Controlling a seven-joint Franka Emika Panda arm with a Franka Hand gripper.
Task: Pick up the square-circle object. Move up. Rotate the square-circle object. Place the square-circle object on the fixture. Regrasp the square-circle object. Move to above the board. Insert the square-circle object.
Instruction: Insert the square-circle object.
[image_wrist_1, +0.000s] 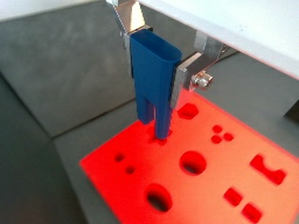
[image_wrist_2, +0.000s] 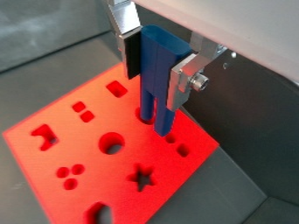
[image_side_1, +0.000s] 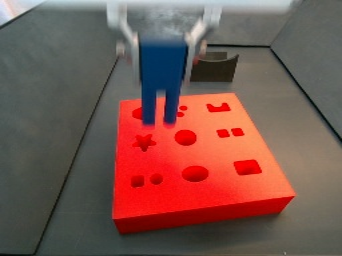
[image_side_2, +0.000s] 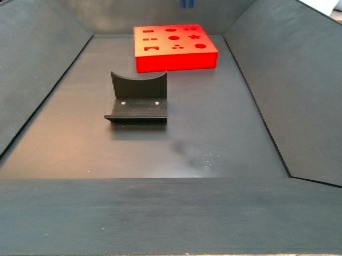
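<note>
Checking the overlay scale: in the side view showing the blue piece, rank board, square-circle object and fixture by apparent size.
1. The board.
2. The square-circle object, held by the gripper above the board.
3. The fixture, though it sits farther back, so it is unsure.

Robot test cell: dark-walled trough, red board (image_side_2: 175, 48) with shape cutouts, black fixture (image_side_2: 136, 99), end effector (image_wrist_1: 160, 66) overhead.

The blue square-circle object (image_wrist_1: 153, 80) is held upright in the gripper (image_wrist_1: 158, 48), its lower end clear above the red board (image_side_1: 254, 190). The dark empty fixture (image_side_2: 136, 99) is seen at the board's 12 o'clock.
</note>
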